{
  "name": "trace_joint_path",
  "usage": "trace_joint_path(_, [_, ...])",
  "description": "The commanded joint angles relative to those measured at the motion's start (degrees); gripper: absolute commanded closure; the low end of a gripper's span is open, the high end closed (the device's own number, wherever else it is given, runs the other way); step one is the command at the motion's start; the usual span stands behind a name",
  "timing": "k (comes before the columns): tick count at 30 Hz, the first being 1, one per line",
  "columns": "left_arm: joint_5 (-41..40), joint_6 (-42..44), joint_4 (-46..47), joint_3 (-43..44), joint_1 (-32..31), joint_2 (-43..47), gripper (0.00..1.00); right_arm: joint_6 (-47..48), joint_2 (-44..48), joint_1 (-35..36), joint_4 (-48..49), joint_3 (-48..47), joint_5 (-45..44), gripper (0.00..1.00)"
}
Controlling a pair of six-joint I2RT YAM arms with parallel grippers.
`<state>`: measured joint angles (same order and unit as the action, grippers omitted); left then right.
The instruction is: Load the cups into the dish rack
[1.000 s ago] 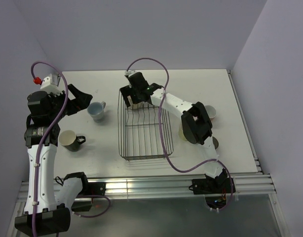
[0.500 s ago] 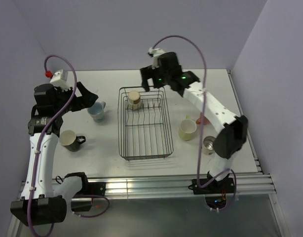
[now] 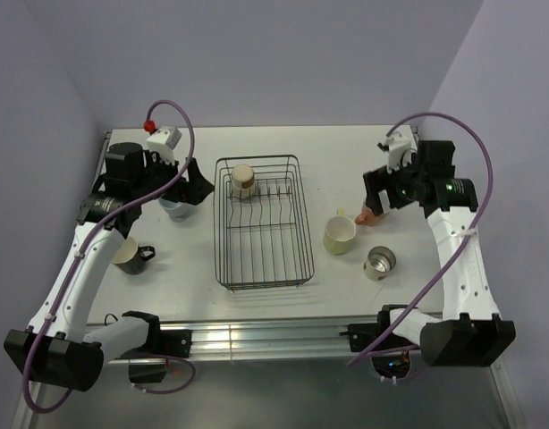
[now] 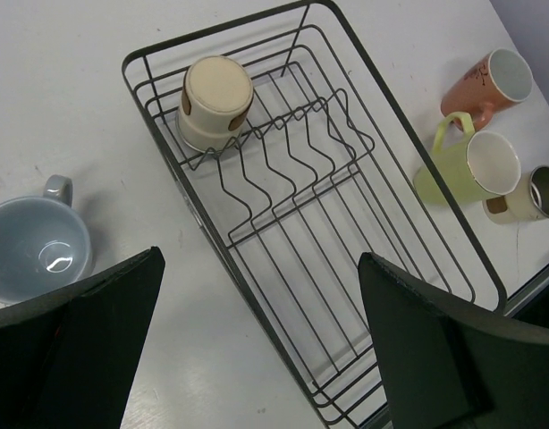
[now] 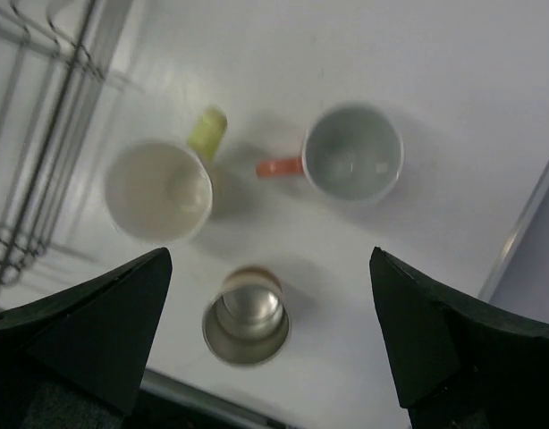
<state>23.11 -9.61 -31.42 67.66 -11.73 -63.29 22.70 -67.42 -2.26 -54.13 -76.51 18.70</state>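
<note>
**Right arm is withdrawn from the dish rack (image 3: 261, 241); one tan tumbler (image 3: 245, 178) is left inside.**

A second ago the right end effector (image 3: 377, 198) was placed over the rack's 11 o'clock corner. It is now held at the rack's 3 o'clock, jaws spread wide and empty, above the salmon mug (image 3: 367, 215), yellow mug (image 3: 340, 235) and second tumbler (image 3: 379, 262). The left end effector (image 3: 194, 185), also wide open and empty, has been brought over the blue-grey cup (image 3: 173, 208). The black cup (image 3: 130, 256) is left at 8 o'clock on the tabletop (image 3: 167, 286). Dark lettering on the salmon mug cannot be read.

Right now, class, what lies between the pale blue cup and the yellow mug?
The dish rack, holding one tan tumbler, as the top view shows.
</note>
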Motion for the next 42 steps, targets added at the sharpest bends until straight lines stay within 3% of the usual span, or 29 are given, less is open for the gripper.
trace_joint_path(1, [0.4, 3.2, -0.2, 2.8, -1.7, -0.6, 0.01, 10.8, 4.9, -4.2, -9.7, 7.1, -0.6, 0.00])
trace_joint_path(5, [0.9, 3.4, -0.6, 3.1, -2.1, -0.7, 0.01, 13.9, 8.0, -6.6, -9.9, 13.9, -3.7, 0.02])
trace_joint_path(9, [2.6, 3.5, -0.7, 2.9, -2.4, -0.4, 0.01, 18.8, 7.2, -9.7, -9.0, 19.3, -4.6, 0.14])
trace_joint_path(21, [5.9, 2.8, 0.6, 1.3, -3.1, 0.9, 0.10, 17.7, -3.0, -13.2, -1.9, 21.6, -2.6, 0.26])
trace_joint_path(32, [4.8, 2.4, 1.1, 1.5, -3.8, -0.3, 0.13, 15.9, -6.4, -13.4, 3.8, 27.1, -3.0, 0.37])
trace_joint_path(35, [4.6, 2.3, 1.3, 1.2, -3.8, -0.5, 0.14, 15.7, -6.8, -13.6, 4.7, 28.3, -3.1, 0.46])
trace_joint_path(39, [4.2, 1.8, 1.3, 0.5, -3.9, -0.3, 0.15, 15.5, -6.2, -14.2, 4.6, 30.4, -2.4, 0.73])
trace_joint_path(42, [4.0, 2.0, 0.9, -0.2, -3.9, -0.1, 0.15, 16.0, -4.2, -15.0, 4.3, 31.0, -3.0, 0.79])
